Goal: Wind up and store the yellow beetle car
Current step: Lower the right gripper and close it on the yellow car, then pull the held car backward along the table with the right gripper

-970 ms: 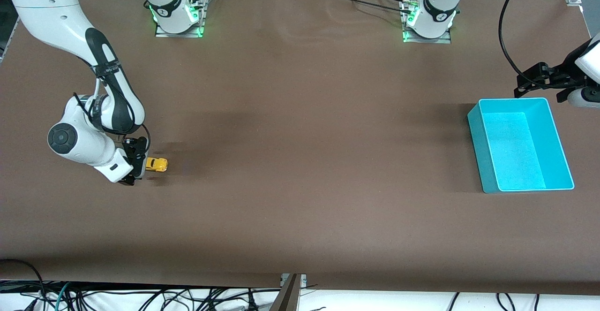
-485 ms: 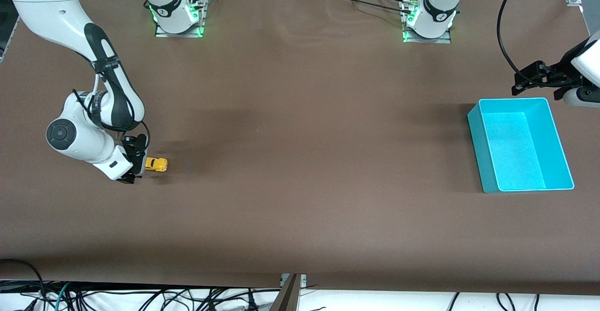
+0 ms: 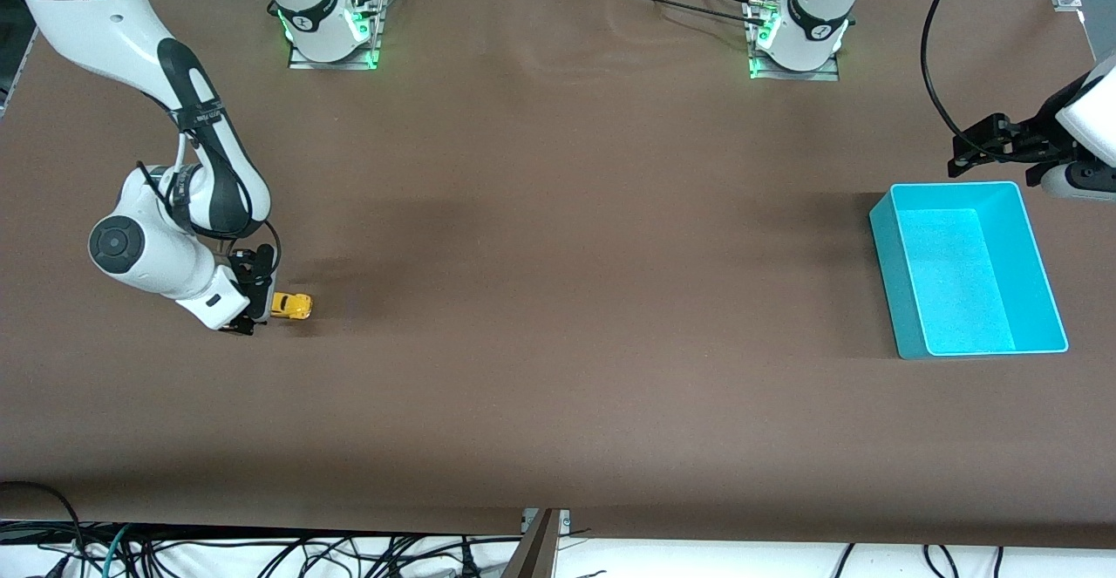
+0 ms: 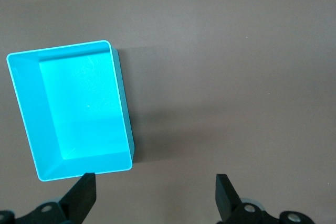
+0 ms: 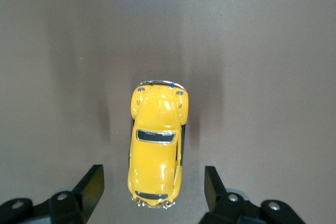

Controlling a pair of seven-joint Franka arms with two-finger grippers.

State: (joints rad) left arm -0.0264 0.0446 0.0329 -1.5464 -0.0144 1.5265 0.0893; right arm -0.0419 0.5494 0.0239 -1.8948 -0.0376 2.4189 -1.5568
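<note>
The right gripper sits low at the right arm's end of the counter, fingers apart. The left gripper hangs waiting, pointing almost straight down, fingers spread wide.

Brown desk under me, covered edge to edge in one matte sheet. The yellow car sits on its wheels at my right arm's end. Well apart from it, at my left arm's end, the turquoise bin stands flat on the desk, open side up.

Glossy yellow beetle car, matt table
</note>
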